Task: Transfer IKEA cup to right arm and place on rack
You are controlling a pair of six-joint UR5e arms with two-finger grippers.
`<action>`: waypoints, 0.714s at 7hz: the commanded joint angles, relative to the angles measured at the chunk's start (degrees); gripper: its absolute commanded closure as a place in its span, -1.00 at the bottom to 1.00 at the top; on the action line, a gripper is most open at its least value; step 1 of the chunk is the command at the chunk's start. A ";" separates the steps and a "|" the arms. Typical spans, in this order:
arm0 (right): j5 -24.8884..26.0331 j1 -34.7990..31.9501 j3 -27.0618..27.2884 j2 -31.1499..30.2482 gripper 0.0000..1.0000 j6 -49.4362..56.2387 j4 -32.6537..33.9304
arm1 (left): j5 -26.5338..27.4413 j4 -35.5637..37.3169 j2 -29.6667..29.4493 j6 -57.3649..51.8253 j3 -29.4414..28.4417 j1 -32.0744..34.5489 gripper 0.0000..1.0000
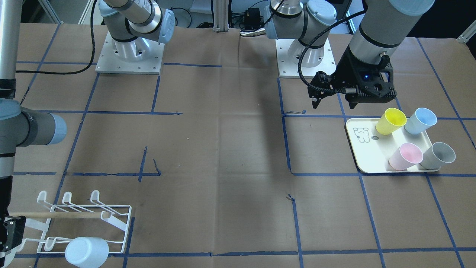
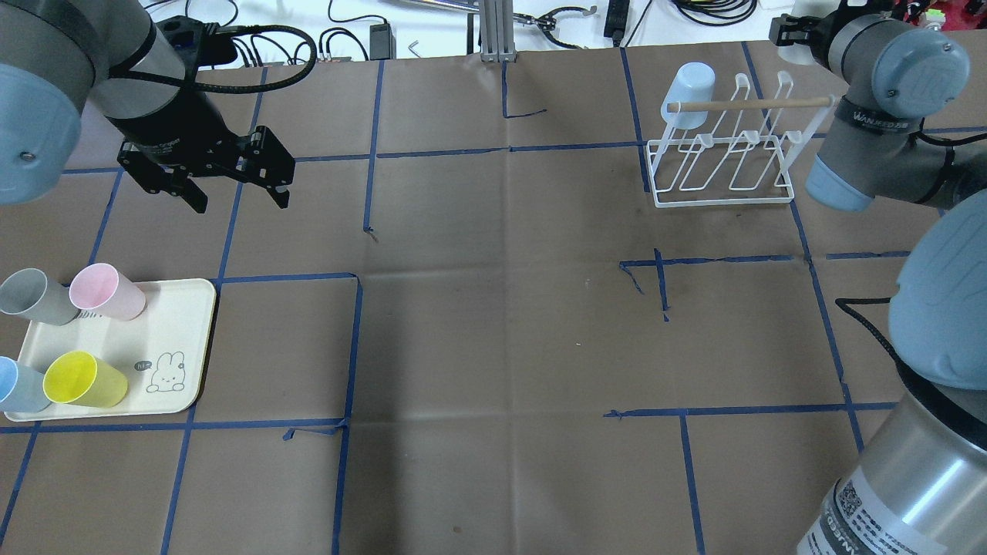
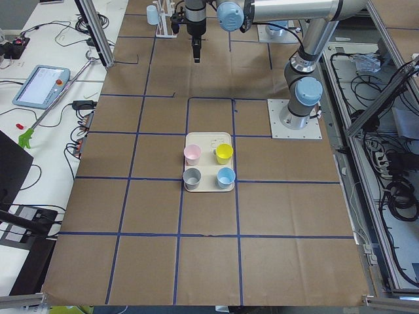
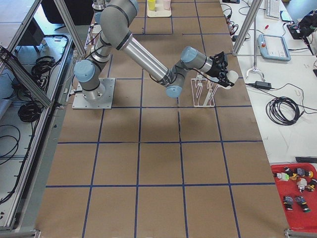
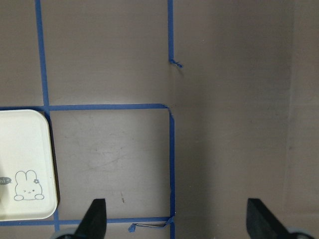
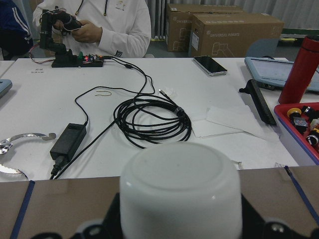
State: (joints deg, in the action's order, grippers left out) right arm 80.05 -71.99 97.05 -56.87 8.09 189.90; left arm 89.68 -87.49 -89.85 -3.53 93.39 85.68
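A white IKEA cup (image 6: 179, 184) sits base-up between the fingers of my right gripper (image 6: 179, 230), which is shut on it. From overhead, that gripper (image 2: 796, 32) hangs just past the far right end of the white wire rack (image 2: 725, 202). The rack's wooden dowel (image 2: 748, 102) points toward the gripper. A pale blue cup (image 2: 688, 92) hangs upside down on the rack's left end. My left gripper (image 2: 225, 185) hovers open and empty above the table, beyond the tray (image 2: 185, 339). Its wrist view shows only bare paper between the fingertips (image 5: 95, 215).
The cream tray (image 1: 372, 158) holds yellow (image 1: 390, 121), blue (image 1: 420, 120), pink (image 1: 406, 156) and grey (image 1: 438, 155) cups standing upright. Brown paper with blue tape lines covers the table. A person sits at a white desk with cables past the table's far edge.
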 commanded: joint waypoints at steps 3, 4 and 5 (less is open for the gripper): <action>0.11 -0.34 2.17 0.18 0.82 -0.18 0.47 | -0.38 0.74 -0.85 0.36 -1.37 0.02 -0.99; 0.11 -0.34 2.53 0.35 0.81 -0.61 0.47 | -0.38 1.35 -1.03 0.45 -1.55 0.02 -0.99; 0.11 -0.43 3.14 0.35 0.80 -0.79 0.38 | -0.30 1.35 -1.03 0.54 -1.81 0.10 -0.99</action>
State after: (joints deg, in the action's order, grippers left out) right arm 80.16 -72.35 99.53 -56.58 7.56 190.33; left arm 89.37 -86.34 -90.77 -3.10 91.91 85.72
